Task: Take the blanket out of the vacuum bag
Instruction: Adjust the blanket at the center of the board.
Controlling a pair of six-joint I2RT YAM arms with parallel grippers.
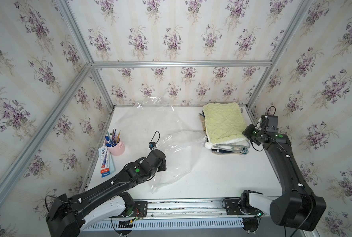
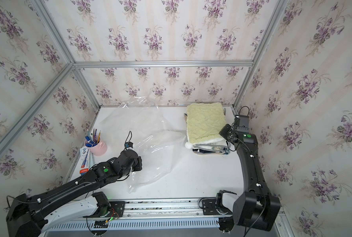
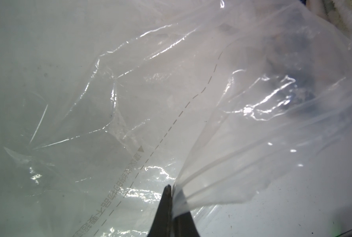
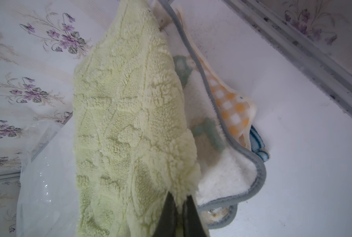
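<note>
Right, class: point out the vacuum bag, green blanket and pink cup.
vacuum bag (image 1: 179,156): in a top view, crinkled middle.
green blanket (image 1: 222,123): in a top view, upper face.
pink cup (image 1: 119,149): in a top view, outer wall.

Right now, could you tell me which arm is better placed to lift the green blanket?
Right. The right gripper is shut on the edge of the blanket, while the left gripper is busy pinching the bag.
</note>
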